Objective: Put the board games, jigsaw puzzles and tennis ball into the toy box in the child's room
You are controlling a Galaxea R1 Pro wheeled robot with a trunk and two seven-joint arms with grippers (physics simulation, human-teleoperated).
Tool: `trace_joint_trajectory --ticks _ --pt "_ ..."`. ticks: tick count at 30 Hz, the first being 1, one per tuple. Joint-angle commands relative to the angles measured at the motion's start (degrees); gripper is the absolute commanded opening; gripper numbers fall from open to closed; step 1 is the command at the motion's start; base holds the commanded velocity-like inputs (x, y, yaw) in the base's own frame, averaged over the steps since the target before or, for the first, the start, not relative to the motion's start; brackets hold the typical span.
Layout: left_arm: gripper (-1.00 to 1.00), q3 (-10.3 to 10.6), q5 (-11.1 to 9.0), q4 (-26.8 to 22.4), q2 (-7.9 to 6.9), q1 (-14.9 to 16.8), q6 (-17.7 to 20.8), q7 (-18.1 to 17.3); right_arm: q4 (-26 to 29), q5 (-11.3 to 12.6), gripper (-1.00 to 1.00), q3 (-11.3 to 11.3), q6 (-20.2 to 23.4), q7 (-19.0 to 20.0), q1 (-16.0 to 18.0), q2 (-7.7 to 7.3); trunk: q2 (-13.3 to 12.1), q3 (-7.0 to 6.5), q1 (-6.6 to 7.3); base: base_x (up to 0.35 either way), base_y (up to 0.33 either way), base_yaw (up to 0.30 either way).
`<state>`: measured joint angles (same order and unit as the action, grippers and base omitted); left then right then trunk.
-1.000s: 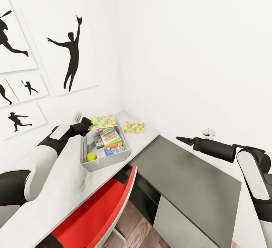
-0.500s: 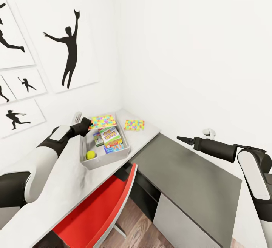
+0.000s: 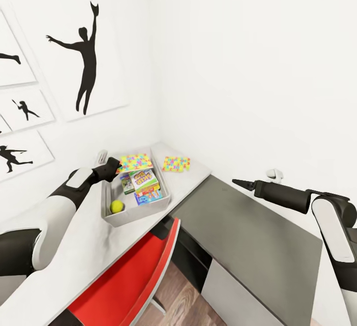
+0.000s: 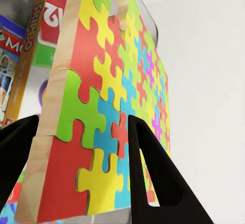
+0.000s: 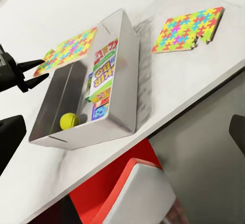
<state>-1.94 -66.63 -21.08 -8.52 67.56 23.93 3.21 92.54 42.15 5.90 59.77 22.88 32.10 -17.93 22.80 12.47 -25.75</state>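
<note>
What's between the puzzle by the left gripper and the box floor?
The left gripper has its fingers either side of the jigsaw puzzle, which overhangs the toy box at its far rim. Below it, board games already cover that end; the tennis ball sits at the near end.

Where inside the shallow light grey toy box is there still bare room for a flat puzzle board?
The light grey toy box has bare floor around the yellow-green tennis ball at its near end. The far half is crowded with printed game boxes. One colourful puzzle board sits at the far rim by the left gripper.
</note>
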Motion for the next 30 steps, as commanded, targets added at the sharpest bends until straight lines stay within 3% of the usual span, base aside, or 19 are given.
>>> trace_joint_trajectory --ticks 1,30 --pt "-1.0 -0.2 -0.4 -0.1 0.01 -0.1 0.3 0.4 0.0 -0.5 1.0 0.1 0.2 0.6 0.1 0.0 0.1 0.21 -0.03 0.028 0.0 0.0" --pt "-1.0 -0.3 -0.5 -0.1 -0.32 -0.7 -0.4 0.4 0.0 -0.5 1.0 0.1 0.2 0.6 0.1 0.0 0.1 2.92 -0.03 0.005 0.0 0.0"
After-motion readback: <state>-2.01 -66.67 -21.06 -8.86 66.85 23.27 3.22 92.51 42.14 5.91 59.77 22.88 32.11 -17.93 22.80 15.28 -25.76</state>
